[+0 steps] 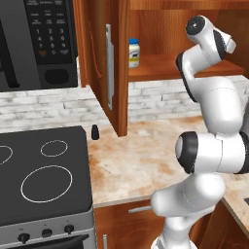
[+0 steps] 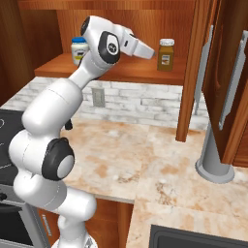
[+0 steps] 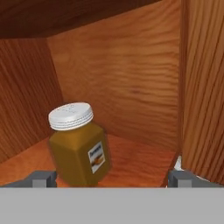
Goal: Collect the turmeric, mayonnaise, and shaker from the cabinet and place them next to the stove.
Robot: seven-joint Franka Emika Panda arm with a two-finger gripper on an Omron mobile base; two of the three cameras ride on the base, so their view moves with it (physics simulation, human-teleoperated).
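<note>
The turmeric (image 3: 78, 146), a brown jar with a pale lid, stands on the cabinet (image 3: 127, 78) shelf. It sits close ahead of my open gripper (image 3: 111, 179), between the fingertips (image 3: 41, 178) and left of centre, untouched. From the right base, my gripper (image 2: 151, 52) points at the turmeric (image 2: 166, 54) from its left. The mayonnaise (image 1: 133, 53), white with a blue lid, stands further left on the same shelf (image 2: 121, 72); the mayonnaise (image 2: 79, 50) shows behind my arm. The small black shaker (image 1: 95, 132) stands on the counter beside the stove (image 1: 44, 170).
A black microwave (image 1: 39, 44) hangs above the stove. The cabinet's open left door (image 1: 104, 63) sticks out over the counter. Another open door (image 2: 227, 82) hangs at the right, above a grey post (image 2: 213, 160). A dark sink (image 2: 193, 237) lies at the near right.
</note>
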